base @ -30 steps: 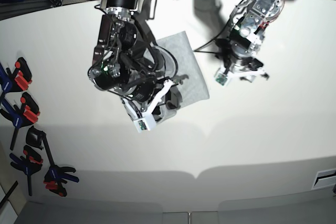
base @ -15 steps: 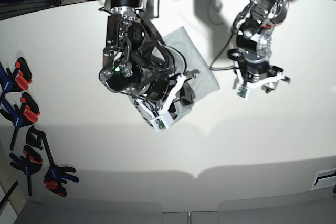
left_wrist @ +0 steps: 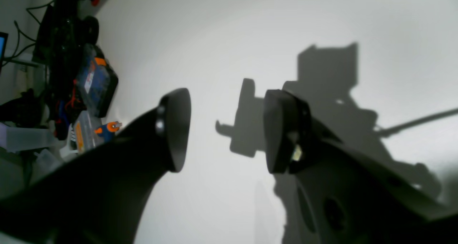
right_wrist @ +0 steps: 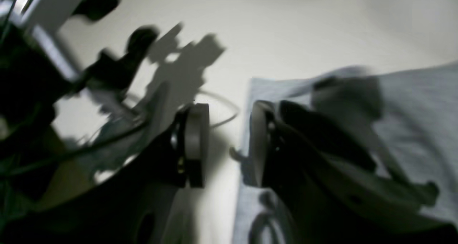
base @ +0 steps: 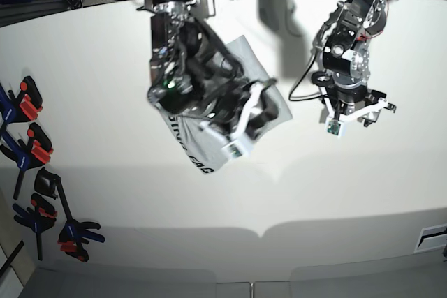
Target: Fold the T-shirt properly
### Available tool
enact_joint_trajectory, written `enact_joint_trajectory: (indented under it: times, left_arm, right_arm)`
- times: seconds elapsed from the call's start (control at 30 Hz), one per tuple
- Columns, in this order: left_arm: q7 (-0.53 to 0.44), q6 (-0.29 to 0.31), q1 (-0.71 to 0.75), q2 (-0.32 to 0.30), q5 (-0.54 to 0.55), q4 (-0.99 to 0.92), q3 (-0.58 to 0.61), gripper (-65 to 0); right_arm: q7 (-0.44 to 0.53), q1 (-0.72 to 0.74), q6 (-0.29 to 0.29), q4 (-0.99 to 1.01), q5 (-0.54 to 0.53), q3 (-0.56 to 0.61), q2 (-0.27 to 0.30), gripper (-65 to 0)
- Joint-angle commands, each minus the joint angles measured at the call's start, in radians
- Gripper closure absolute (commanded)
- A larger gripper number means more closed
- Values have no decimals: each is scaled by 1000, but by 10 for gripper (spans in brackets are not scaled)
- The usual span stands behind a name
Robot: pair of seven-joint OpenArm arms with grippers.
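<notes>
The light grey T-shirt [base: 250, 59] lies bunched under my right arm at the table's back centre. Black lettering [base: 191, 146] shows on its lower left flap. My right gripper [base: 265, 108] hangs over the shirt's right edge. In the blurred right wrist view its jaws stand apart at the right gripper [right_wrist: 227, 144], with bare table between them. The T-shirt [right_wrist: 411, 104] there starts at the right finger and nothing is pinched. My left gripper [base: 360, 111] hovers to the right of the shirt. In the left wrist view the left gripper [left_wrist: 225, 129] is open over bare table.
Several blue and orange clamps [base: 31, 151] lie along the table's left edge. A thin black cable [base: 300, 83] runs between the arms. Boxes and tools [left_wrist: 89, 83] crowd the table's edge in the left wrist view. The white table [base: 279, 200] stretches toward the front.
The right arm swung rightward over the shirt and its jaws parted, leaving the lettered flap lying exposed. The left arm drifted right and slightly toward the front, staying open.
</notes>
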State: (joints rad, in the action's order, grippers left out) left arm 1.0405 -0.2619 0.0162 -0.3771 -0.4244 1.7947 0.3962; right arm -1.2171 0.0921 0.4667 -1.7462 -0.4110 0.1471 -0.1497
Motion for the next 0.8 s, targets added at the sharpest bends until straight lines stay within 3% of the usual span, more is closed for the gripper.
enact_joint_trajectory:
  times: [0.0,0.17,0.27,0.33,0.57,0.77]
  left_arm:
    - [-16,-19,-14,-6,-20,19,-5,-308]
    - [-16,-18,-14,-6,-20,19,-5,-308]
    - [-16,-18,-14,-6,-19,19,-5,-308]
    - [-16,-19,-14,-6,-19,19,-5,-308]
    - [-16,-19,-14,-6,-12,19,-5,-308]
    - [-16,-19,-14,-6,-12,19,-5,-308]
  right_arm:
    - [20,21,13,-13,-19,18,-7,-191]
    - [23,39,34,-13,20,68,-7,-190]
    - [18,78,24,-15,176,58,-7,-190]
    - [27,101,-14,-15,231,42,-7,-190]
    - [43,104,-56,-10,283,37,6,-190]
    - [79,104,-56,-9,353,37,11,-184]
